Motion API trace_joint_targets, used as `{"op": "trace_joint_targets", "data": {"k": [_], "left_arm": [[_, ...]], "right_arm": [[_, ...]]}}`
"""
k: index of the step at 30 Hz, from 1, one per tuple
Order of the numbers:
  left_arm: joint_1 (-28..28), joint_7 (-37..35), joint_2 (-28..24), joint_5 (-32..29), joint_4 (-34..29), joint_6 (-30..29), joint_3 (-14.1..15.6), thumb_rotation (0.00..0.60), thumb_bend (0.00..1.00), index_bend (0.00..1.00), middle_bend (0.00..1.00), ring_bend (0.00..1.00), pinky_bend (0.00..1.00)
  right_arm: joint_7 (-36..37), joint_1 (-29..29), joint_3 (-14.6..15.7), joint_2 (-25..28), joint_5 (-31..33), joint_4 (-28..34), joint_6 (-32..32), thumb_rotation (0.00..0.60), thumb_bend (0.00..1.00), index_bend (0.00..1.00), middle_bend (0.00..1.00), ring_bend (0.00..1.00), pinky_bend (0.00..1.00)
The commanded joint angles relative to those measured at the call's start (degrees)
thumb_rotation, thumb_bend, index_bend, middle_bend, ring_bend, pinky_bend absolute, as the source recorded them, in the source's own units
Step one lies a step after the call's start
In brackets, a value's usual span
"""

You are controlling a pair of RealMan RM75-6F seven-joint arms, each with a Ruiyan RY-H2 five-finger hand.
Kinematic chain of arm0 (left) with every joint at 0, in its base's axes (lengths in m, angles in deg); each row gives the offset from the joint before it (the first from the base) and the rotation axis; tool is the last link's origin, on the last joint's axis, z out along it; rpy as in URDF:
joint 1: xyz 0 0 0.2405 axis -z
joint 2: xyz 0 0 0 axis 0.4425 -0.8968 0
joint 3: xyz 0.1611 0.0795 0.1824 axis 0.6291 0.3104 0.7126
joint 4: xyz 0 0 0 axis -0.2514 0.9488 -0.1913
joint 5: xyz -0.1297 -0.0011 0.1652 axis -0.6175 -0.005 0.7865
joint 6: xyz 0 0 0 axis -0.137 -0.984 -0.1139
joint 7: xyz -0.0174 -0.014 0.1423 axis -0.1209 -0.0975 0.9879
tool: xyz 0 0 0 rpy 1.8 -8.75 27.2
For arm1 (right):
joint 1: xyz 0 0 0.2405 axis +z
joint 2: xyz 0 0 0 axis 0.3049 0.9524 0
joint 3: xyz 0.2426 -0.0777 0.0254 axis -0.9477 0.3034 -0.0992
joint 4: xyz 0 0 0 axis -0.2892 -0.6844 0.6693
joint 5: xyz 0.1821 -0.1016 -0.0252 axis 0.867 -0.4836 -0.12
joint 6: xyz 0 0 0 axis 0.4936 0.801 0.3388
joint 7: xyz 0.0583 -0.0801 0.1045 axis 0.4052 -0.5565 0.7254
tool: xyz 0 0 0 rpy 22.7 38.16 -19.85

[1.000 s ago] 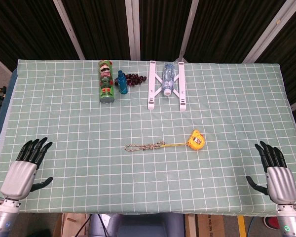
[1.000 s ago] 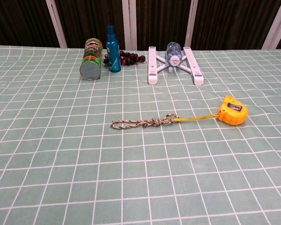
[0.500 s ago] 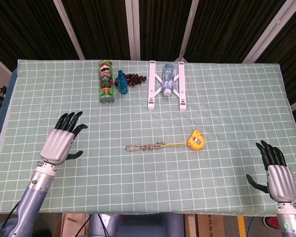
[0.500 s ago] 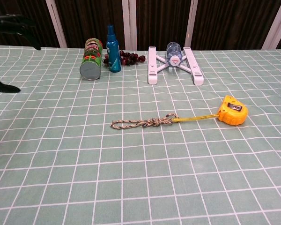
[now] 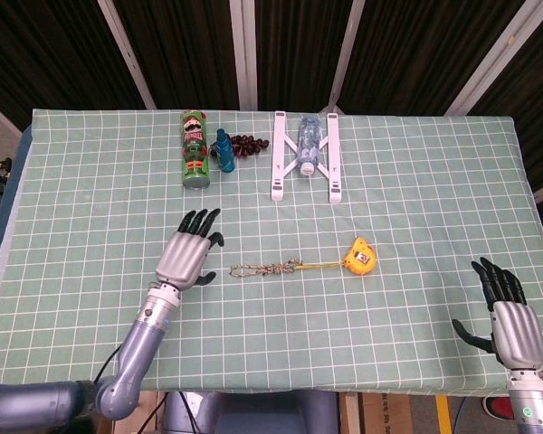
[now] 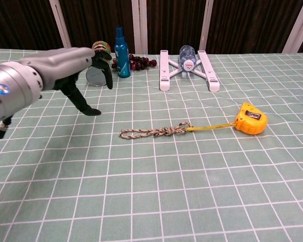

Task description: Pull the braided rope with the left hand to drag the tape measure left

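The left hand is on the move now, swinging in from the near left corner of the table toward the middle, and in the space of a second it has crossed most of that gap. It hovers just left of the braided rope, fingers spread and pointing away from the robot, nothing in its grasp. The rope lies in a straight line on the green checked cloth, its looped free end nearest the hand, its far end knotted to the yellow tape blade that runs right to the tape measure. Neither rope nor tape measure has shifted; both sit exactly where they did a moment back, so no pulling has begun. From the chest view the forearm sweeps large across the left of the frame and the fingertips are dark against the can behind, so how high the hand rides above the cloth is hard to judge. The right hand waits at the near right corner, fingers apart, empty, well away from the action. This reads as the approach nearly done: the hand looks to need only a short reach right and down onto the rope's loop before closing and drawing left.
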Motion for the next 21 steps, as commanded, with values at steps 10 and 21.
{"op": "trace_joint_targets", "data": {"k": [10, 21], "left_arm": [[6.6, 3.9, 9.2, -7.6, 7.6, -1.6, -0.7, 0.600, 0.32, 0.47, 0.02, 0.00, 0.00], [8.7, 4.8, 12.7, -10.4, 11.3, -2.4, 0.2, 0.600, 0.40, 0.48, 0.01, 0.00, 0.00]], "right_arm": [[0.6, 0.0, 0.0, 0.2, 0.3, 0.2, -0.3, 0.600, 0.27, 0.00, 0.00, 0.00, 0.00], [1.3, 0.0, 0.0, 0.5, 0.3, 0.5, -0.5, 0.600, 0.27, 0.00, 0.00, 0.00, 0.00]]}}
